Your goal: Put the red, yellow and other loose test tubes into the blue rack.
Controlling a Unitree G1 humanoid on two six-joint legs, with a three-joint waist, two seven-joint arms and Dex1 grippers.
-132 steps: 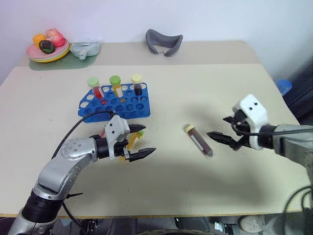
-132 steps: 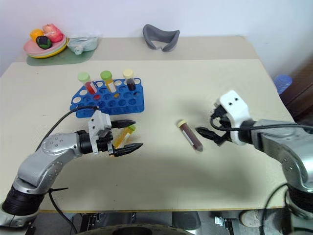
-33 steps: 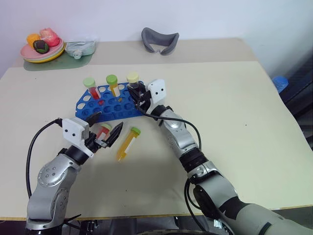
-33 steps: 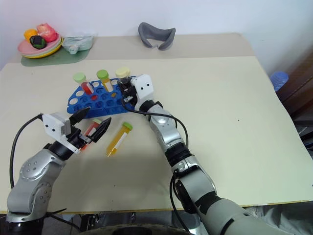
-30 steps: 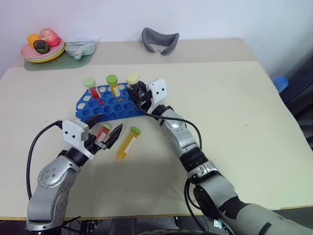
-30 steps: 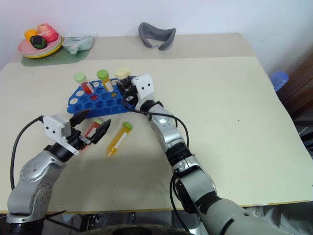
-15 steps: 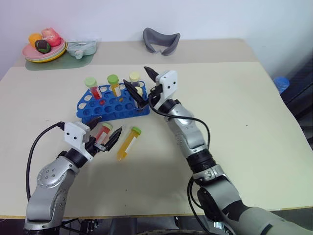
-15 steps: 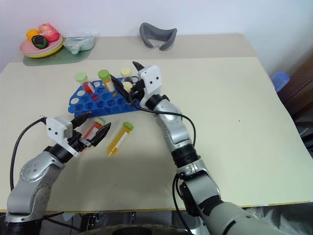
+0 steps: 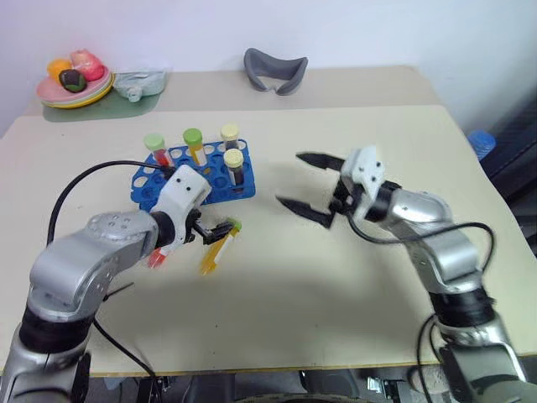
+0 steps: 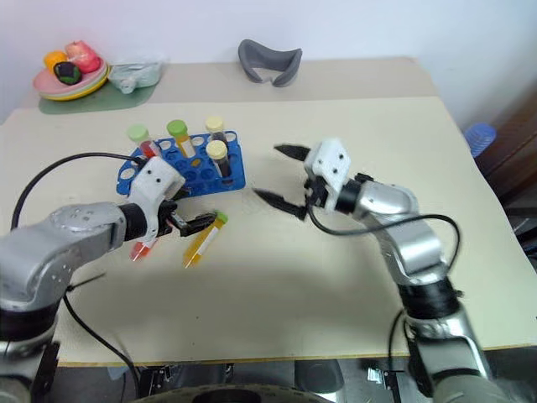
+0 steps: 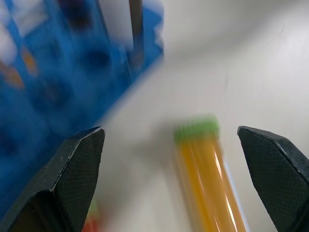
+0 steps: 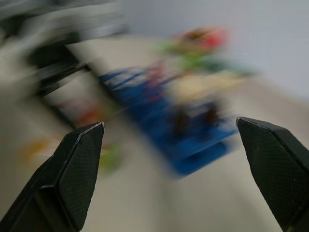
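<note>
The blue rack (image 9: 195, 176) holds several upright capped tubes, the nearest a dark one with a yellow cap (image 9: 234, 159). A yellow tube with a green cap (image 9: 216, 249) lies loose on the table in front of the rack. My left gripper (image 9: 211, 230) hangs open over its cap end, pointing down, and the tube (image 11: 206, 164) lies below the two fingers untouched. The red tube (image 9: 157, 257) lies beside my left wrist, partly hidden. My right gripper (image 9: 289, 179) is open and empty, to the right of the rack and pointing left.
At the back left stands a plate of toy food (image 9: 71, 82) with a pale green item (image 9: 138, 82) next to it. A grey curved object (image 9: 277, 70) lies at the back middle. Bare tabletop lies in front of and to the right of the right arm.
My right gripper has opened and drawn back to the right, leaving the dark yellow-capped tube standing in the rack. My left gripper has swung right, from the red tube to the yellow one.
</note>
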